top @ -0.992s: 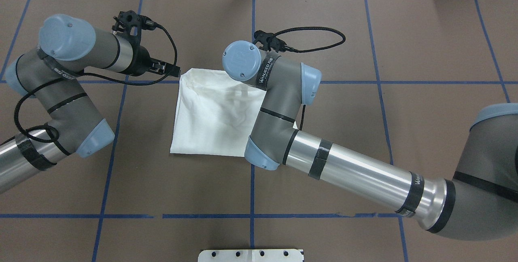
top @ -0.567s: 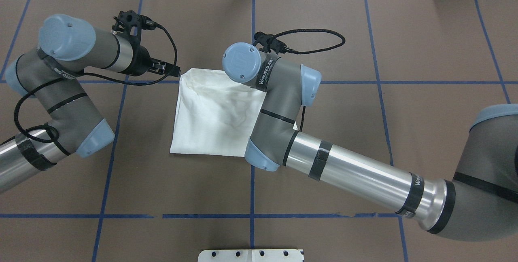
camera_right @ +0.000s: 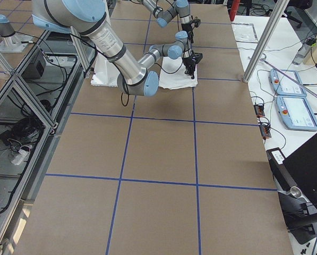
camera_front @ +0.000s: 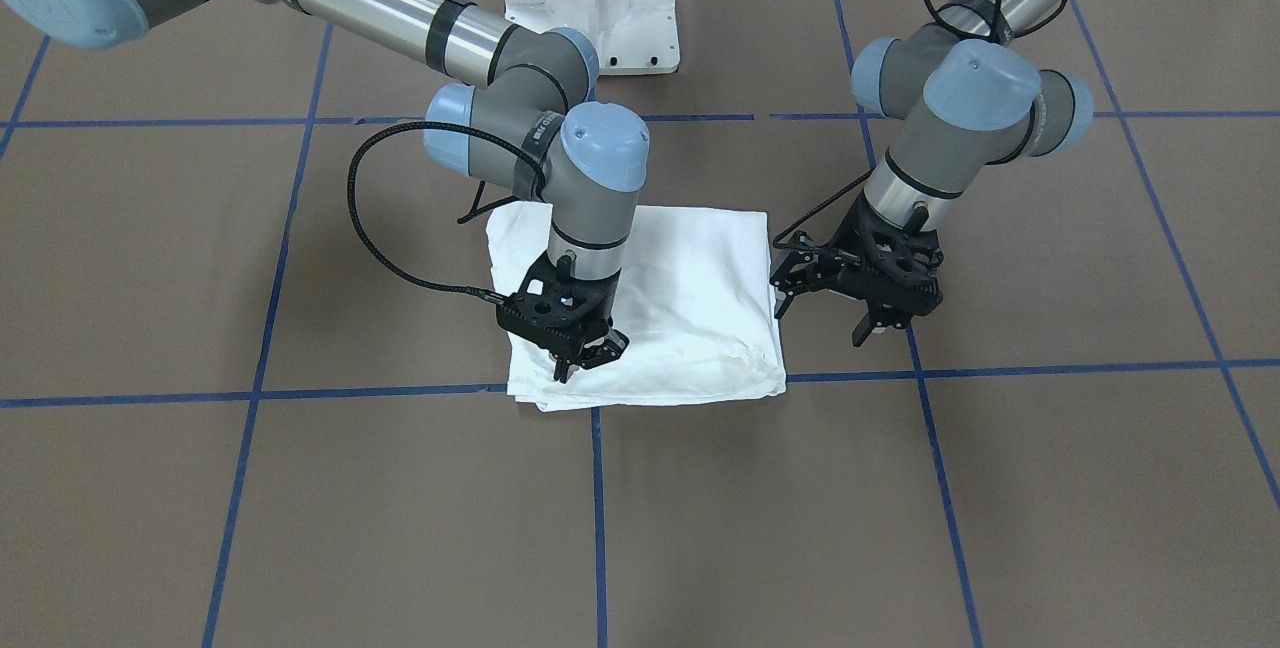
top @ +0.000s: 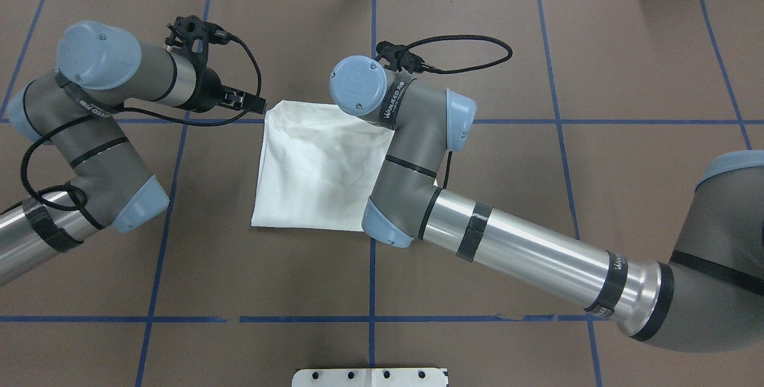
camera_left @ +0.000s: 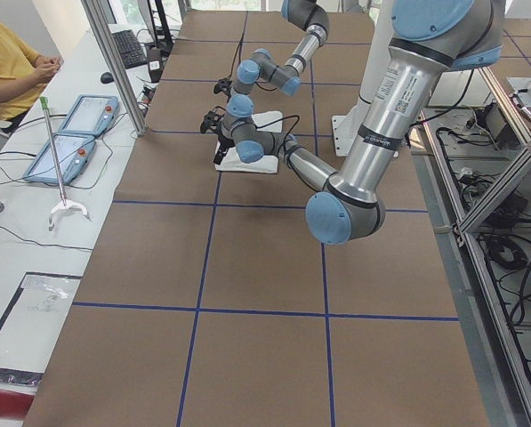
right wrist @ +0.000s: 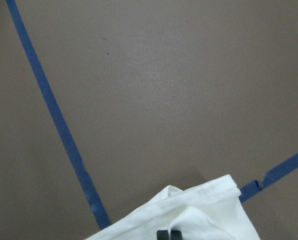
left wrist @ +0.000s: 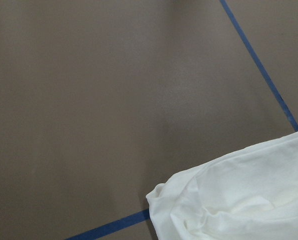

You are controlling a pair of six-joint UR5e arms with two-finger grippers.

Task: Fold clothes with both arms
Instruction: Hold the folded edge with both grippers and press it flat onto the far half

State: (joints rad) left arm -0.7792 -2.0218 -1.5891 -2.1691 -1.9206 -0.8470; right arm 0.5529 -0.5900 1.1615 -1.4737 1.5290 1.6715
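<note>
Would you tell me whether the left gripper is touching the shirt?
No. In the front-facing view the open left gripper has a fingertip at the shirt edge, but well above the table.

Overhead view: high behind the pedestal (top: 370, 377), looking forward and down on the table (top: 537, 46). Front view: opposite side, facing back, steep. Side views: one at each table end, far off, looking lengthwise. Wrist views: very close, aimed down at the brown surface. All six share the shirt (top: 310, 166) at mid-table.
</note>
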